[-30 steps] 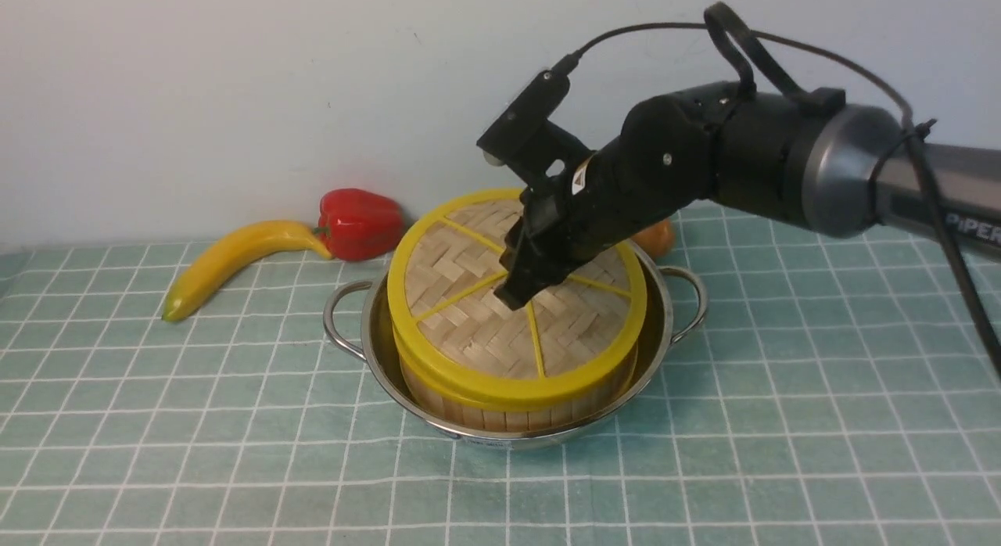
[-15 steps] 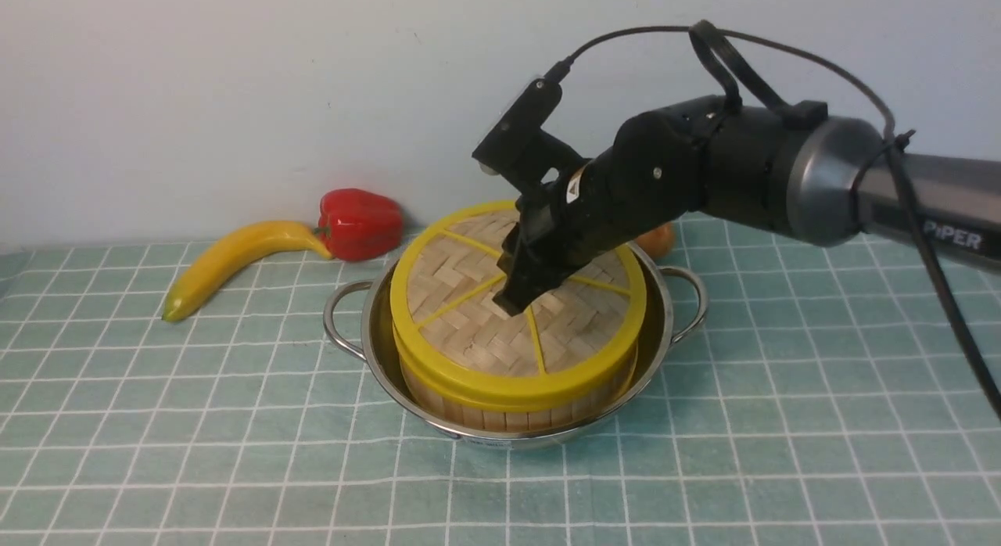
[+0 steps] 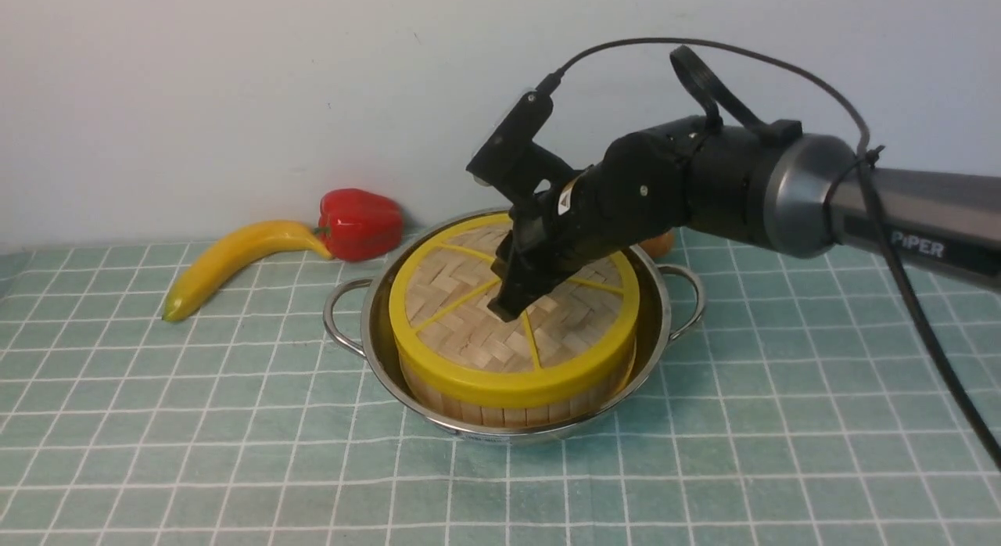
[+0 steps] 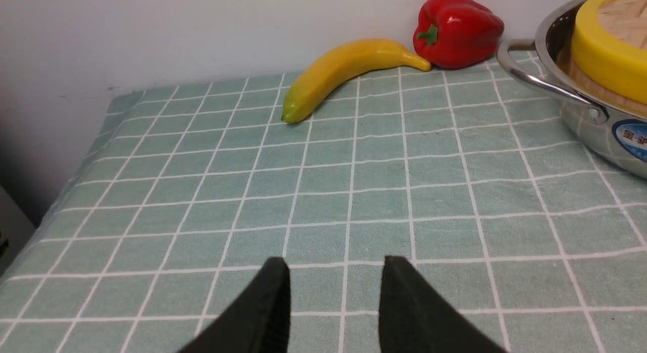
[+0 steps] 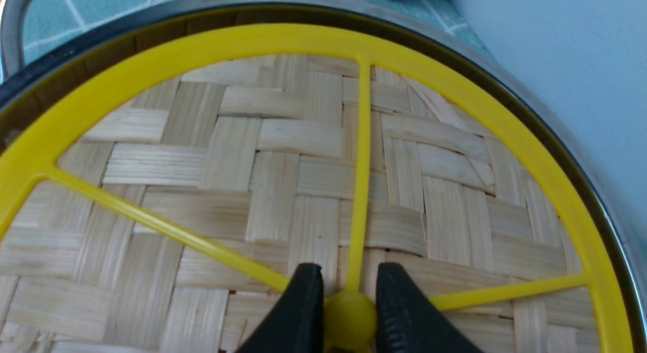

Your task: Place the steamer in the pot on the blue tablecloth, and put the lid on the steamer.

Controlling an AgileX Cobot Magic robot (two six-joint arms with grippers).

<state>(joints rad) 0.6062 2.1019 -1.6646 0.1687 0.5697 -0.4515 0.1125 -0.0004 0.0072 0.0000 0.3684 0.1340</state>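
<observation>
The steamer (image 3: 508,413) sits inside the shiny pot (image 3: 661,335) on the blue tablecloth (image 3: 782,389); only its slatted wall shows under the lid. The woven lid (image 3: 461,335) with yellow rim and spokes lies across the steamer's top. My right gripper (image 3: 504,310) reaches down onto the lid's centre. In the right wrist view this gripper (image 5: 348,269) is shut on the lid's small yellow hub (image 5: 350,317). My left gripper (image 4: 336,262) hangs open over bare cloth, well off from the pot (image 4: 581,120), with nothing between its fingers. The steamer's contents are hidden.
A yellow banana (image 3: 235,260) and a red pepper (image 3: 360,221) lie by the back wall, left of the pot. An orange fruit (image 3: 661,239) peeks out behind the pot. The cloth's left edge (image 4: 76,181) drops off beside the left gripper.
The right arm has come down and the lid with it: the lid was tilted and raised at the back, and now it lies lower and flatter on the steamer.
</observation>
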